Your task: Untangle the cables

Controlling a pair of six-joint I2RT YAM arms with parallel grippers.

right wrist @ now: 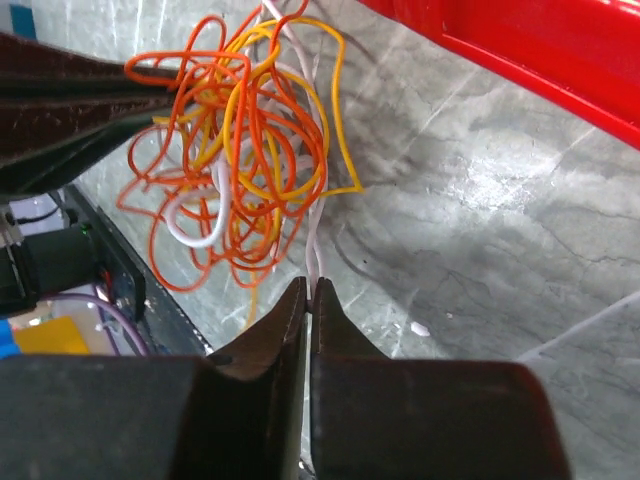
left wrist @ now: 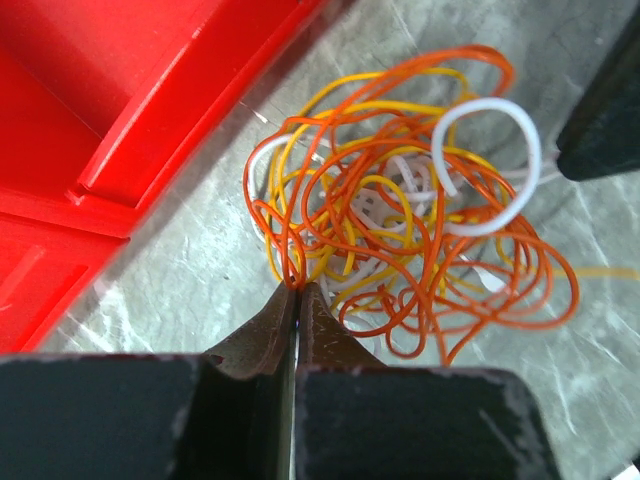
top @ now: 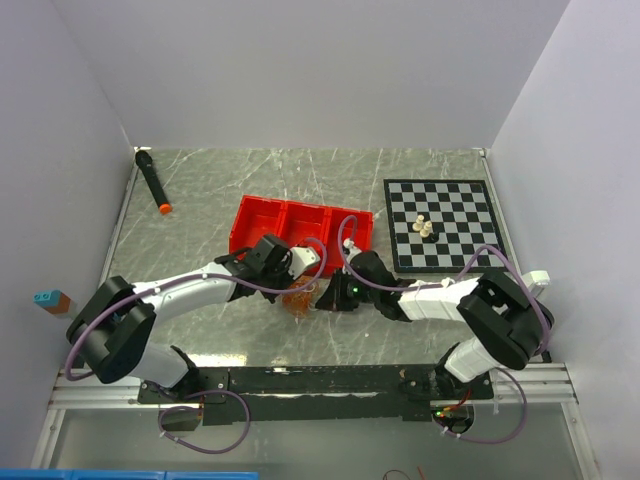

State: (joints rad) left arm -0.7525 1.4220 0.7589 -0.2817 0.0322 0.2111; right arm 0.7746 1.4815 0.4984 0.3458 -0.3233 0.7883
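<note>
Orange, yellow and white cables [left wrist: 400, 210] are lying in one tangled clump on the grey marbled table [top: 300, 170]. The clump is sitting just in front of the red tray [top: 262, 222], between your two grippers, and it is far smaller than the tray.

Left gripper [left wrist: 297, 292]: it is reaching in from the left, and its jaws are pressing together on a few orange loops at the edge of the clump. In the left wrist view no gap is showing between the fingers (the strands are entering right at the tips).

Right gripper [right wrist: 311, 292]: it is coming in from the opposite side, low over the table. Its jaws are clenching two white strands that are trailing out of the clump toward it. The rest of the tangle is hanging between those strands and the left gripper's dark fingers, which are showing at the left of the right wrist view.

Background: a chessboard [top: 460, 205] is lying at the right of the table, well apart from the clump, and it is carrying a few pale pieces [top: 423, 228]. A black microphone [top: 152, 180] with an orange tip is resting at the far left.
</note>
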